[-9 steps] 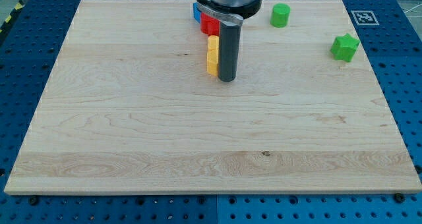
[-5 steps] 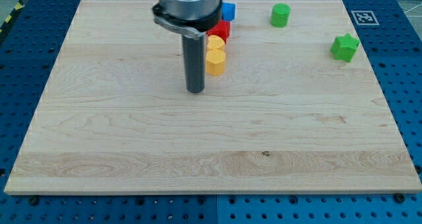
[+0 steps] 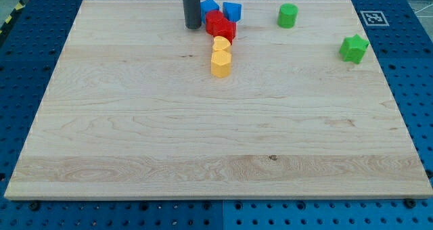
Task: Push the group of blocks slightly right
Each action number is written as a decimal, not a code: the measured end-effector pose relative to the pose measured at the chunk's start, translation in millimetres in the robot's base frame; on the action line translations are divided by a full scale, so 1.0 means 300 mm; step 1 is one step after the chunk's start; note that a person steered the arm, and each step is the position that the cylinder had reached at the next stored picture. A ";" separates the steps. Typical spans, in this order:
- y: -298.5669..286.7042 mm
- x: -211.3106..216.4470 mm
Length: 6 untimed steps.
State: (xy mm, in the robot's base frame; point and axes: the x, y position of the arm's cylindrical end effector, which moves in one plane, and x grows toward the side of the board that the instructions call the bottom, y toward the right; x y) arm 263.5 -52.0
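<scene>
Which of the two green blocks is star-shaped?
The green star-shaped block by the board's right edge; the other, a green cylinder block, stands nearer the view's top.

Board (image 3: 135, 135): pale wood grain. Surrounding base (image 3: 27, 61): blue, with a regular hole pattern. Rod, ending at my tip (image 3: 193, 27): dark grey. Blocks near the board's top edge: two blue (image 3: 209, 6) (image 3: 233, 11), two red (image 3: 215, 19) (image 3: 224, 30), two yellow (image 3: 220, 44) (image 3: 220, 64). Cylinder (image 3: 287, 15) and star (image 3: 353, 48): green. Top-right corner marker (image 3: 371, 17): black-and-white.
</scene>
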 end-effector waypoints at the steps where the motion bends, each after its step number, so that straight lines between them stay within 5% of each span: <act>1: 0.007 -0.004; 6: 0.057 0.030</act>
State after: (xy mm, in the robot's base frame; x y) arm 272.4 -35.0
